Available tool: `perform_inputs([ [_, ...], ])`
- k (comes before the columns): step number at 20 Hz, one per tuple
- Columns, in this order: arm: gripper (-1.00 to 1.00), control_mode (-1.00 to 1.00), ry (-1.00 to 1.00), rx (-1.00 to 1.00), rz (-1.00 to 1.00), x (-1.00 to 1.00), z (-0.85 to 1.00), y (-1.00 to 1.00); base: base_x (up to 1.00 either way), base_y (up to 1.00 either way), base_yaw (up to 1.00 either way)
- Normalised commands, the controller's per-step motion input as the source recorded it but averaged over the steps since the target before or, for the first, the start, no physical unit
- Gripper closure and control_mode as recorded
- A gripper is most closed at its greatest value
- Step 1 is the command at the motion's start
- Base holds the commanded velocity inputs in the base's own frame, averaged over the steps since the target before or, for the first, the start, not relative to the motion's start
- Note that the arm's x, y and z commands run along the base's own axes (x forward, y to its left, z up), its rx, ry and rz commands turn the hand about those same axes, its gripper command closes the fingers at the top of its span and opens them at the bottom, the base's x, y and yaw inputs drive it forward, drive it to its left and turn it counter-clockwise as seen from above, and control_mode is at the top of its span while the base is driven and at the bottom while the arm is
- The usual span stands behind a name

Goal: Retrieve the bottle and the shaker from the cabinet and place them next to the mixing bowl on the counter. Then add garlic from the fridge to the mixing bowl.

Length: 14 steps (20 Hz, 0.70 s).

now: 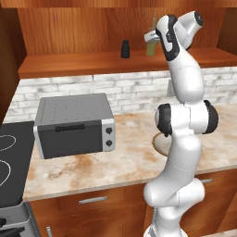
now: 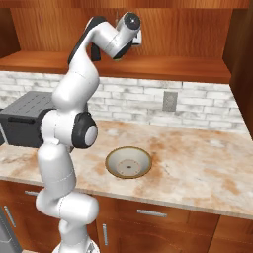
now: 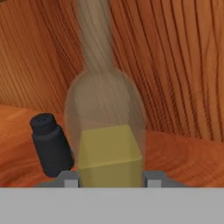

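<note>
The end effector (image 1: pixel 152 40) reaches into the cabinet (image 1: pixel 69 28), shaker (image 1: pixel 125 49) well aside. From the right, the mixing bowl (image 2: pixel 129 163) waits on the bench (image 2: pixel 197 163). Hand view: fingers (image 3: pixel 65 180) clamp the bottle (image 3: pixel 107 131); a low grip could tip it onto the shaker.

arm reaches up to cabinet (image 1: pixel 92 28) shelf; gripper (image 1: pixel 152 38) at olive-green bottle (image 1: pixel 151 46), jaws hidden by wrist. black shaker (image 1: pixel 125 49) upright on shelf, left of bottle, apart. grey toaster oven (image 1: pixel 74 124) on counter (image 1: pixel 120 159). mixing bowl (image 1: pixel 160 143) partly behind arm. stove (image 1: pixel 11 162) at left.
</note>
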Motion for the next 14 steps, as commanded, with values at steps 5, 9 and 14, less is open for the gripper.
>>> perform_inputs([
  [5,1.00,-1.00,0.00,0.00,0.00,-0.73,0.00,-0.10,0.00,0.00,0.00],
  [9,1.00,-1.00,0.00,-0.02,0.00,-0.77,0.00,-0.12,0.00,0.00,0.00],
  [14,1.00,-1.00,0.00,-0.06,-0.01,-0.81,0.00,-0.20,0.00,0.00,0.00],
])
